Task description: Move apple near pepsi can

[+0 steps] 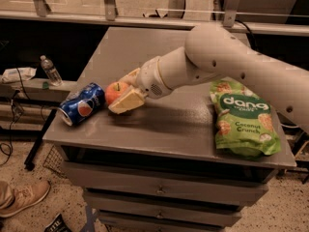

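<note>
The small red-orange apple sits low over the left part of the grey table, between the fingers of my gripper. One cream finger lies in front of the apple, the other behind it. The gripper is opening around the apple. The blue dented pepsi can lies on its side near the table's left front corner, just left of the apple, with a very small gap or touching; I cannot tell which. My white arm reaches in from the right.
A green Dang Coconut Crunch bag lies on the table's right side. A clear water bottle stands on a low shelf left of the table. Drawers sit below the tabletop. A shoe rests on the floor at lower left.
</note>
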{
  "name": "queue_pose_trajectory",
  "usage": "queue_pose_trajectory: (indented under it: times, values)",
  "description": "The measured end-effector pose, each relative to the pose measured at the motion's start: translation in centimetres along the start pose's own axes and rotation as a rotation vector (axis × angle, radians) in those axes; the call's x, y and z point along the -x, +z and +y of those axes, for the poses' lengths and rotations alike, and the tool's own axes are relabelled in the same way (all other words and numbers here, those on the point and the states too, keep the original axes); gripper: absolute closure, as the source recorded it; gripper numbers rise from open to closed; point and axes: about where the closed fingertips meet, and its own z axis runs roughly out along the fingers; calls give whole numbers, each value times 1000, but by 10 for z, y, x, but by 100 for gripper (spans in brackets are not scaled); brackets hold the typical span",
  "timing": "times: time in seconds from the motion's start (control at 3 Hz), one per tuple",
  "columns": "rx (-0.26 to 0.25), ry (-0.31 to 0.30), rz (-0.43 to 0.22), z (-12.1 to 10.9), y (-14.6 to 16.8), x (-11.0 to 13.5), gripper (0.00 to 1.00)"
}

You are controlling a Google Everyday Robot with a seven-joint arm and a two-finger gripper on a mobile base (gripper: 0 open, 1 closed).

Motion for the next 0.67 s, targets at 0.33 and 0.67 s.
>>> queue_pose_trajectory:
  times: [0.33, 0.67]
  values:
    - [4, -2, 0, 1, 2, 1, 58]
    - [6, -4, 0, 2, 3, 2, 36]
